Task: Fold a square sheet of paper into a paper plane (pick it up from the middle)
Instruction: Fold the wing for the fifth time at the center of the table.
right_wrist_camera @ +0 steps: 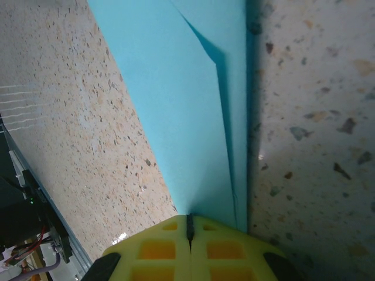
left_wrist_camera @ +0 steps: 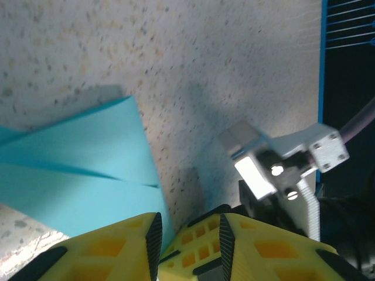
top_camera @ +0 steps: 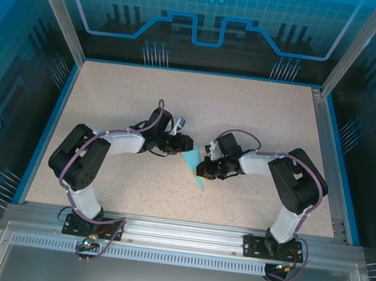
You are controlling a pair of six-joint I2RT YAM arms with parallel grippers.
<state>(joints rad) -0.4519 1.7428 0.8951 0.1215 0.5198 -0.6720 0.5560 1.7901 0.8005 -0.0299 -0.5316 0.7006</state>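
1. One small blue paper plane lies flat on the speckled table, in the middle, right between the two arms.
2. Its long line runs from a wide end farther back to a sharp tip that points at the near edge and a bit to the right.
3. Folds show on top, so I think most of the folding is done.
4. On its right side, the right gripper is squeezed tight on the paper. The blue sheet comes straight out from between its yellow fingers.
5. At the wide end, the left gripper sits just beside the paper. Its two fingers are apart with a gap you can see, and the paper's edge runs down into that gap. It is not pinching anything.
6. Both arms are close, but only the right one has hold of the plane.
7. My guess is that the left gripper works on the wide end next, moving right toward the paper.
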